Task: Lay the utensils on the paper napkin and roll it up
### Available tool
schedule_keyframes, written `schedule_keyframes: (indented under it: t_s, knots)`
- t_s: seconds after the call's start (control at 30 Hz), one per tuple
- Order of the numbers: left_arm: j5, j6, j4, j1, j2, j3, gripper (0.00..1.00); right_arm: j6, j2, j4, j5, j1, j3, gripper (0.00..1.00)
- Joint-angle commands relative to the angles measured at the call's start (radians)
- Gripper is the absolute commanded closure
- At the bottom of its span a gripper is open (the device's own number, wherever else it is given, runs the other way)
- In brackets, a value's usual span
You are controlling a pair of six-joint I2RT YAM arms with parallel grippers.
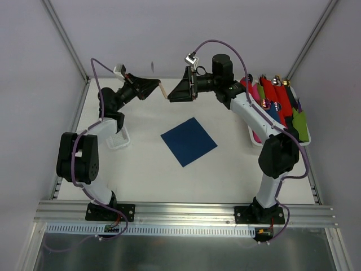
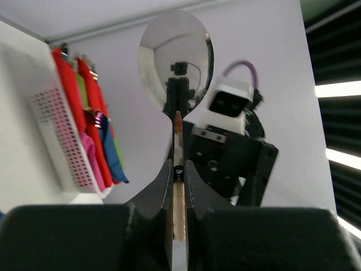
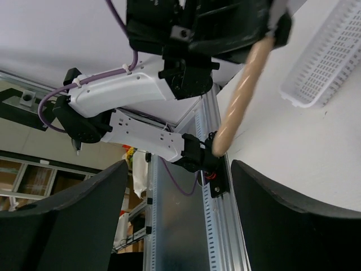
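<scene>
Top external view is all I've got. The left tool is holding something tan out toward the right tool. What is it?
Observer: A spoon. The left wrist view shows its shiny silver bowl above the left tool, which is shut on it.
Operator: Is the right tool gripping the handle yet?
Observer: No. In the right wrist view the right tool is open. The free end of the spoon's tan handle shows in the gap, touching neither finger.
Operator: Anything about the handle's surface?
Observer: Close up, it looks ridged in a spiral along its length.
</scene>
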Motion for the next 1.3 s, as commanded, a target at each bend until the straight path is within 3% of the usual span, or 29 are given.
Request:
schedule_keyframes:
  t_s: [0.0, 0.43, 0.53, 0.63, 0.67, 0.7, 0.73, 0.8, 0.9, 0.93, 1.0, 1.07, 1.1, 1.13, 1.27]
  knots:
    - [-0.047, -0.034, 0.511, -0.06, 0.001, 0.091, 1.0, 0.196, 0.033, 0.233, -0.079, -0.006, -0.024, 0.23]
    - [-0.088, -0.025, 0.511, -0.177, 0.045, 0.173, 1.0, 0.584, 0.019, 0.701, -0.082, -0.049, -0.119, 0.36]
    - [-0.096, -0.017, 0.511, -0.179, 0.036, 0.157, 1.0, 0.629, 0.005, 0.764, -0.077, -0.059, -0.151, 0.48]
    - [-0.104, -0.012, 0.511, -0.179, 0.022, 0.15, 1.0, 0.669, -0.001, 0.822, -0.074, -0.062, -0.169, 0.73]
    - [-0.111, -0.011, 0.511, -0.179, 0.019, 0.148, 1.0, 0.676, -0.002, 0.847, -0.069, -0.059, -0.18, 0.89]
    - [-0.113, -0.009, 0.511, -0.177, 0.016, 0.145, 1.0, 0.678, -0.004, 0.847, -0.069, -0.061, -0.183, 0.96]
    - [-0.114, -0.012, 0.511, -0.179, 0.018, 0.145, 1.0, 0.675, -0.008, 0.845, -0.068, -0.061, -0.185, 1.0]
    - [-0.117, -0.031, 0.508, -0.179, 0.027, 0.146, 0.85, 0.658, -0.016, 0.83, -0.059, -0.062, -0.195, 1.0]
    - [-0.098, -0.034, 0.417, -0.176, 0.01, 0.125, 0.52, 0.524, -0.053, 0.665, -0.03, -0.072, -0.205, 1.0]
    - [-0.09, 0.028, 0.37, -0.176, -0.008, 0.114, 0.45, 0.453, -0.068, 0.479, -0.017, -0.075, -0.202, 1.0]
    - [-0.056, 0.134, 0.116, -0.176, -0.092, 0.104, 0.37, 0.086, -0.134, 0.166, 0.077, -0.076, -0.15, 1.0]
    - [-0.048, 0.363, -0.158, -0.176, -0.16, 0.128, 0.36, -0.181, -0.177, -0.214, 0.287, -0.064, -0.101, 1.0]
    - [-0.059, 0.455, -0.444, -0.176, -0.219, 0.177, 0.35, -0.33, -0.215, -0.283, 0.368, -0.059, -0.082, 1.0]
    - [-0.111, 0.612, -0.583, -0.179, -0.246, 0.204, 0.35, -0.372, -0.229, -0.318, 0.425, -0.055, -0.083, 1.0]
    - [-0.257, 0.8, -0.957, -0.183, -0.321, 0.286, 0.37, -0.537, -0.277, -0.472, 0.715, -0.016, -0.088, 1.0]
